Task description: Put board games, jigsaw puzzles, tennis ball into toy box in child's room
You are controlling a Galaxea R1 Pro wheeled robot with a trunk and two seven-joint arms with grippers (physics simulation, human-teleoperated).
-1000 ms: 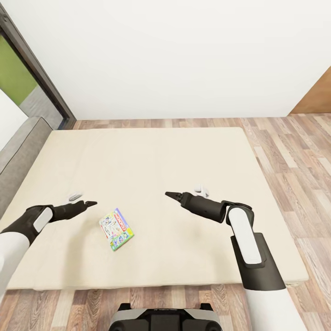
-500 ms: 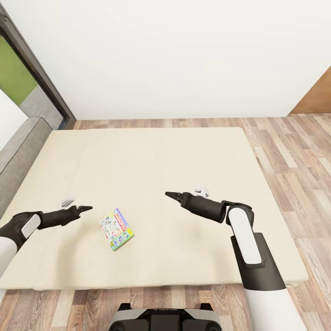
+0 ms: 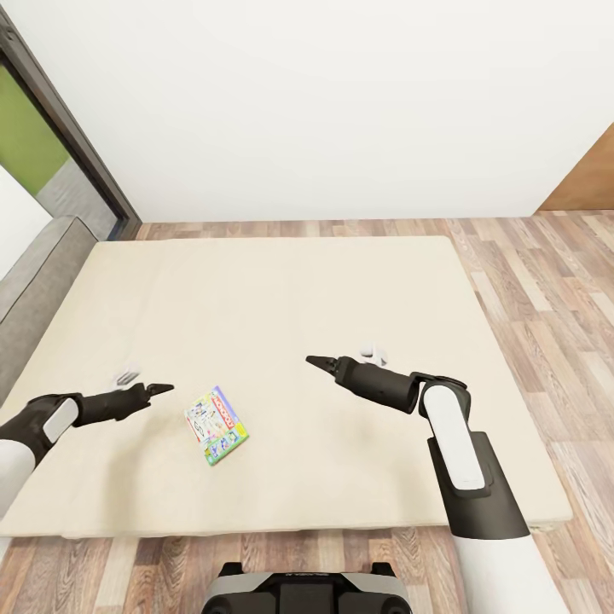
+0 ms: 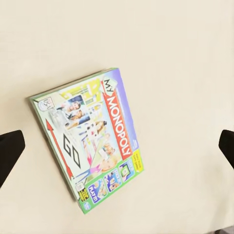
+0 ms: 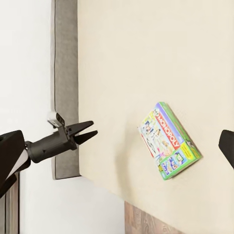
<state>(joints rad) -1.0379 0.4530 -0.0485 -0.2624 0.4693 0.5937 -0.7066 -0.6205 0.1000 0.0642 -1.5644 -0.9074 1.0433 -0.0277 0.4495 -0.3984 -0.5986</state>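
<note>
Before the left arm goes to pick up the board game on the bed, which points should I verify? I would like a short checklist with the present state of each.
1. Board game lies flat on the bed: ok.
2. Nothing rests on the game: ok.
3. Left gripper open, fingertips at both edges in the left wrist view: ok.
4. Left gripper beside the game, not touching: ok.
5. Right gripper apart from the game: ok.
6. Gripper height above the cover: cannot tell.

Both arms extend forward at low height, the left gripper (image 3: 162, 389) at the left with fingers spread wide apart, the right gripper (image 3: 317, 362) at centre, its fingers likewise spread, forearm angled inward.
</note>
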